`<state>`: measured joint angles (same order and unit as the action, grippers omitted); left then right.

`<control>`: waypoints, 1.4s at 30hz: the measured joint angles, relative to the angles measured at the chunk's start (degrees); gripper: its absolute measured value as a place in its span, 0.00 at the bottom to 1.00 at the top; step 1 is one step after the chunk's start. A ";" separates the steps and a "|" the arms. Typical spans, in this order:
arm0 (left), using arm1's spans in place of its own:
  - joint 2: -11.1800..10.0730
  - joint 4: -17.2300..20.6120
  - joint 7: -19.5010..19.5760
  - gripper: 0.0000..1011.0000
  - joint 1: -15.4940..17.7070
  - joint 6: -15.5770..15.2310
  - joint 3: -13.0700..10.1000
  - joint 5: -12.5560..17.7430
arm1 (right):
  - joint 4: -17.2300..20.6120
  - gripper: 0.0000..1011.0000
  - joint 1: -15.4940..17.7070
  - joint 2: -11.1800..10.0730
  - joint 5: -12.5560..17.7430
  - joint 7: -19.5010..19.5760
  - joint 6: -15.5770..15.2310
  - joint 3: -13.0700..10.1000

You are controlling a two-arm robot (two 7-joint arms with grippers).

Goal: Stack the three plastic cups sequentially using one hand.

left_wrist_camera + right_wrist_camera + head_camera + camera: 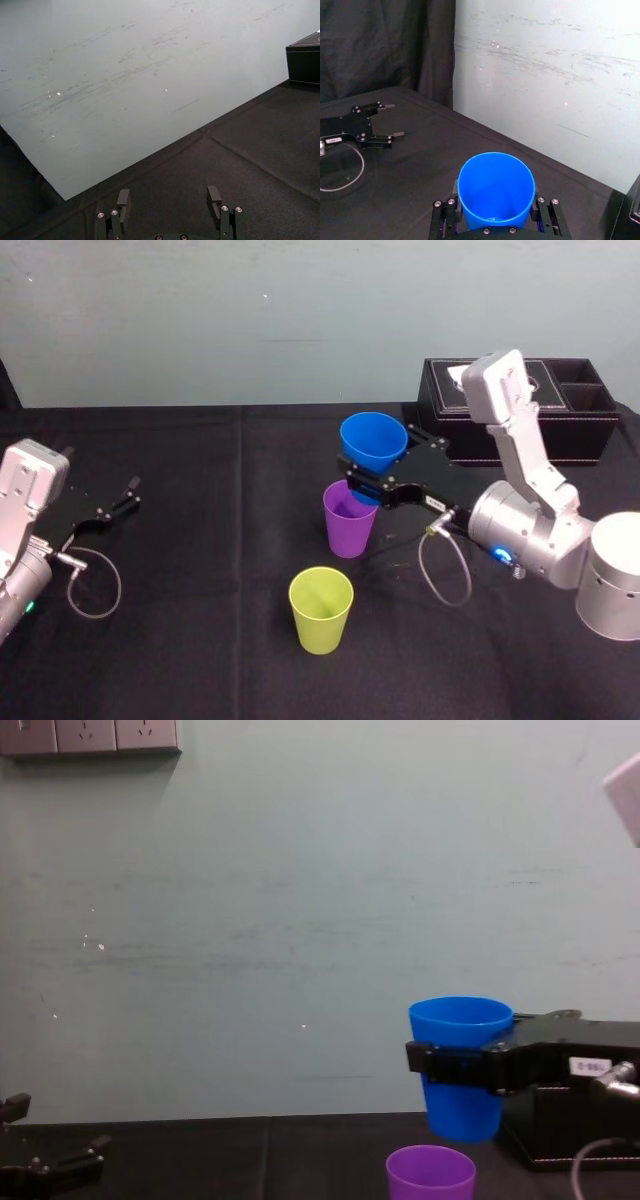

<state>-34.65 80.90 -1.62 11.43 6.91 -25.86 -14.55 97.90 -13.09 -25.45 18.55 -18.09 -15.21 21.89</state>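
Up top, from the head view, the right gripper has its two fingers closed tight on the blue cup and holds it in the air. The purple cup stands on the black table right under it, and the yellow-green cup stands alone, closer to the robot. A black box sits at the back on the right. The left gripper rests far off on the left. From the left wrist, the left gripper is wide open with nothing in it. From the right wrist, the blue cup sits upright, squeezed between the right gripper's fingers. From the chest, the blue cup hangs just over the purple cup with a small gap between them.
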 joint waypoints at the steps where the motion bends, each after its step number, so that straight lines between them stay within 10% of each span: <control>1: 0.00 0.00 0.00 0.99 0.00 0.00 0.00 0.00 | -0.36 0.73 -0.21 0.24 -0.18 -0.01 0.12 0.12; 42: 0.00 0.00 0.00 0.99 0.00 0.00 0.00 0.00 | -10.56 0.73 -4.33 5.69 -6.46 -2.45 2.72 1.79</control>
<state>-34.65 80.90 -1.62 11.43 6.91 -25.86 -14.55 87.34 -17.42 -19.76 12.09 -20.54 -12.49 23.68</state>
